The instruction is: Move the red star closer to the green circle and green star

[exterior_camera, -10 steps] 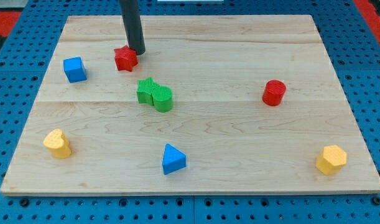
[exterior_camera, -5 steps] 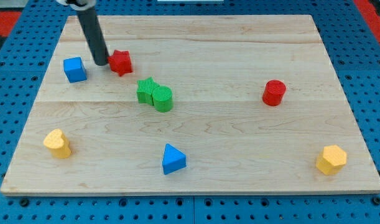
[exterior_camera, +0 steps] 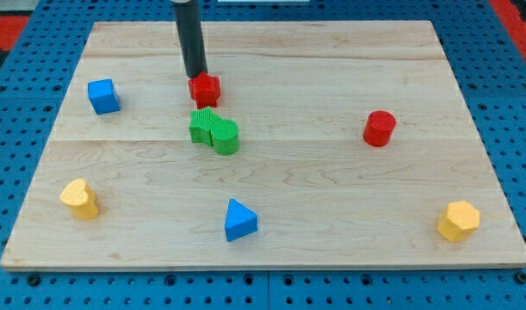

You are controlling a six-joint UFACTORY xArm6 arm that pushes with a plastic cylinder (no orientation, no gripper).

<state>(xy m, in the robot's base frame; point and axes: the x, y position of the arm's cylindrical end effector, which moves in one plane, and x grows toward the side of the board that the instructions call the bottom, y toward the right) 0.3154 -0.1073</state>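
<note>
Tip (exterior_camera: 196,76) is resting behind red star (exterior_camera: 205,89), so pushing gently nearward is advisable, stopping beside green star (exterior_camera: 202,126) and green circle (exterior_camera: 225,136).

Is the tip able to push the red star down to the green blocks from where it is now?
Probably yes. My tip sits just above the red star, toward the view's top, and the green star and green circle lie right below it with nothing between.
</note>
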